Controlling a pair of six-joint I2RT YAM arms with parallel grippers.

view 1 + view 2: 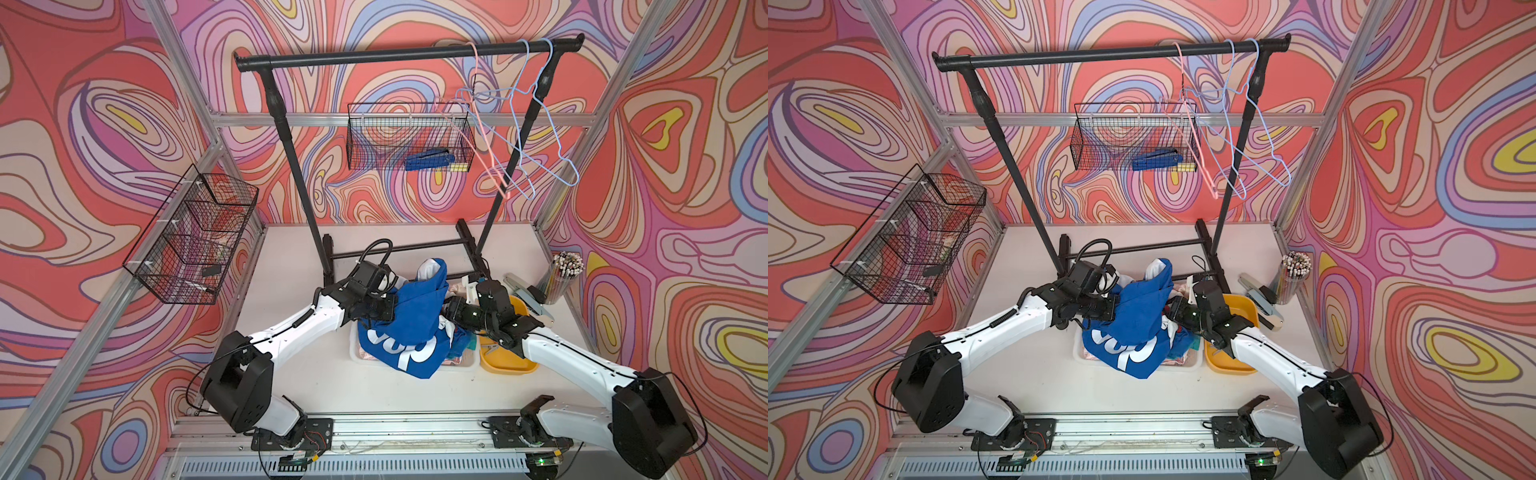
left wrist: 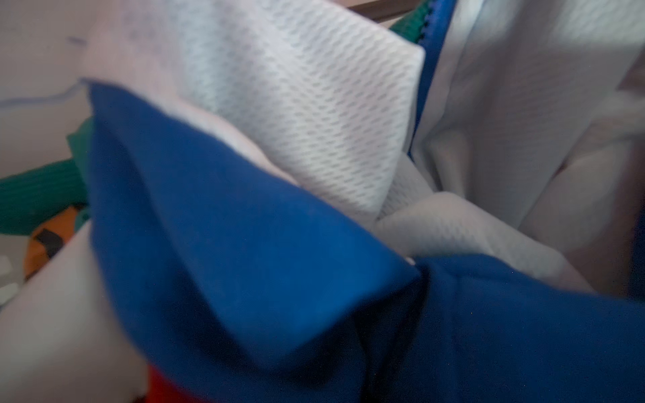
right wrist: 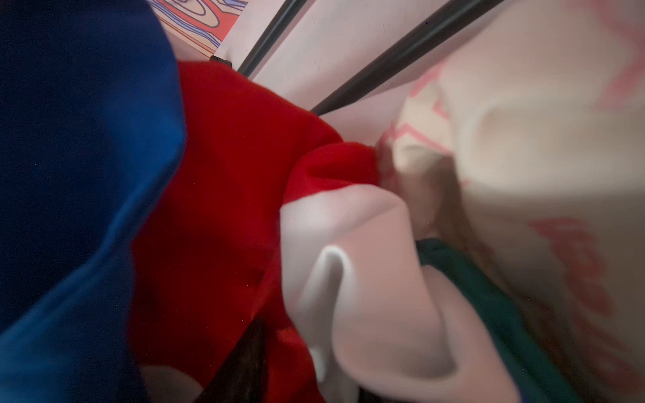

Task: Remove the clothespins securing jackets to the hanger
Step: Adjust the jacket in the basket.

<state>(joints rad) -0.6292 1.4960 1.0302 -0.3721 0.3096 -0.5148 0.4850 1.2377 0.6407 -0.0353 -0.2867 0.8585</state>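
Note:
The blue, red and white hooded jacket (image 1: 411, 316) (image 1: 1133, 320) hangs bunched between my two grippers above a white tray (image 1: 355, 353). My left gripper (image 1: 390, 311) is buried in its blue cloth (image 2: 244, 244) and shut on it. My right gripper (image 1: 449, 309) presses into the red and white part (image 3: 227, 209); cloth covers its jaws. The teal jacket (image 1: 461, 343) (image 3: 488, 314) lies in the tray, with the pale pink jacket (image 3: 523, 139) behind it. One small grey clothespin (image 1: 492, 349) lies in a yellow bin (image 1: 511, 365). Empty wire hangers (image 1: 540, 137) hang on the rail.
A black clothes rack (image 1: 291, 137) stands behind the jackets. Wire baskets are fixed to the left frame (image 1: 191, 237) and the back wall (image 1: 411, 137); the back one holds a dark-blue stapler-like object (image 1: 428, 160). A pencil cup (image 1: 561, 278) and staplers (image 1: 528, 299) sit at the right.

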